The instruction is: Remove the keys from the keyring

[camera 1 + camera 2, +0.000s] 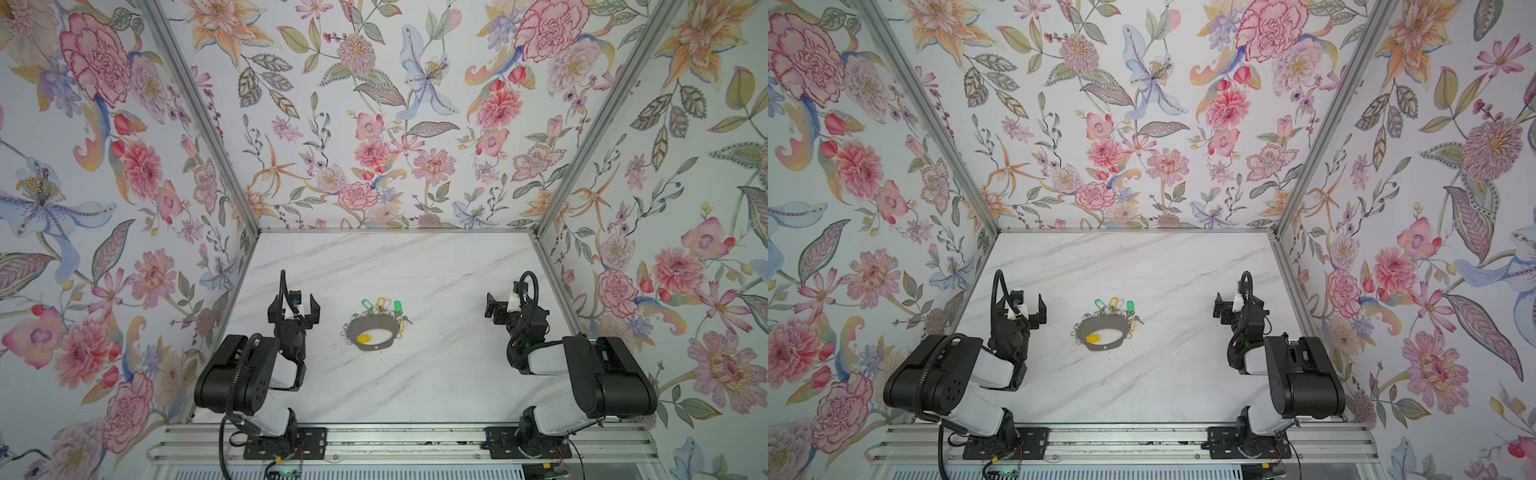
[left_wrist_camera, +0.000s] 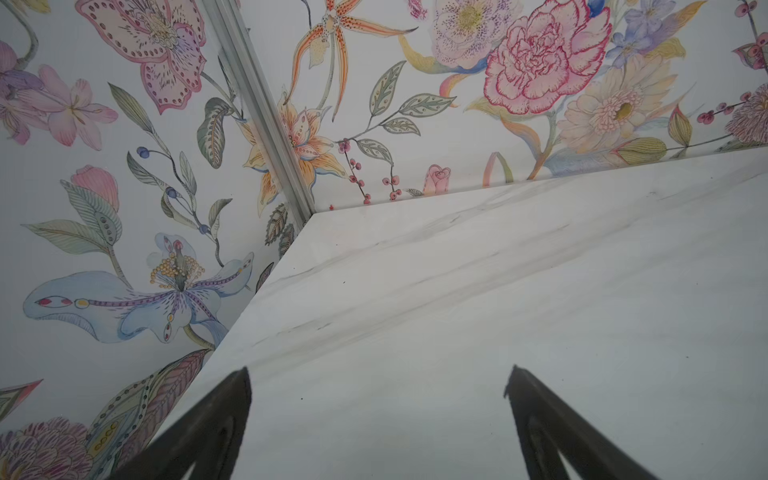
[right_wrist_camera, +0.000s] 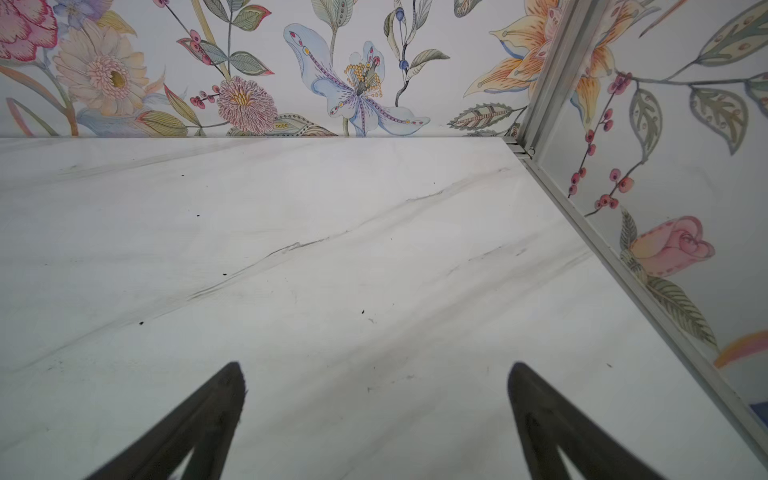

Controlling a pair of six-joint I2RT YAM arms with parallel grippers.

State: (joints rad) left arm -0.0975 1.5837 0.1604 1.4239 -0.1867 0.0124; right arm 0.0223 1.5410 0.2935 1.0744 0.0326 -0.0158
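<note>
Here, both claws gape wide, holding nothing: the left claw (image 1: 294,305) near the tabletop's (image 1: 415,270) left edge, the right claw (image 1: 492,309) near its right. Between them, well apart from each, the keyring (image 1: 374,345) lies mid-tabletop, keys (image 1: 397,306) clustered at its far rim. Bare marble all round; floral walls (image 1: 374,124).
</note>
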